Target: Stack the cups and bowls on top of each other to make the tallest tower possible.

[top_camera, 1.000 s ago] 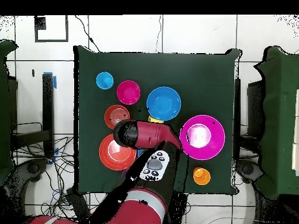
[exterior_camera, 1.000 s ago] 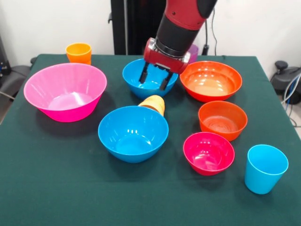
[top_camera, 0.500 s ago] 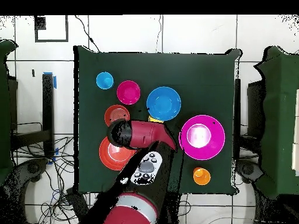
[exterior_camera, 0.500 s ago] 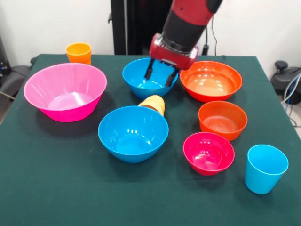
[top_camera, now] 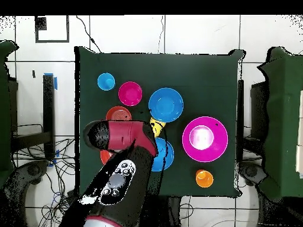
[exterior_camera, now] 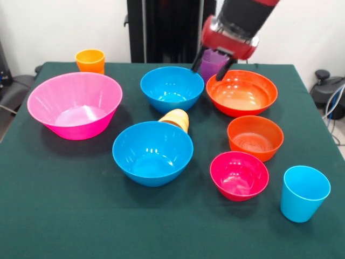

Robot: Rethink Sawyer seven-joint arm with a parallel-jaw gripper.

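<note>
My gripper (exterior_camera: 211,66) hangs open at the back of the table, one finger on each side of the translucent purple cup (exterior_camera: 212,63). I cannot tell whether the fingers touch the cup. The cup stands between a blue bowl (exterior_camera: 172,88) and the wide orange-red bowl (exterior_camera: 241,91). A second blue bowl (exterior_camera: 152,152) sits mid-table, with the yellow-orange cup (exterior_camera: 176,118) lying on its side behind it. The small orange bowl (exterior_camera: 255,137), magenta bowl (exterior_camera: 239,174) and light blue cup (exterior_camera: 304,192) are to the right. The pink bowl (exterior_camera: 74,105) and orange cup (exterior_camera: 90,59) are to the left. Nothing is stacked.
The dark green table (exterior_camera: 64,216) carries all the pieces. In the overhead view my arm (top_camera: 118,139) covers the gripper, the purple cup and most of the orange-red bowl (top_camera: 105,157). The pink bowl (top_camera: 205,139) and blue bowl (top_camera: 165,104) show unobstructed.
The gripper has lifted out of the far blue bowl and swung right in the front view, to stand around the purple cup. No cup or bowl has moved.
</note>
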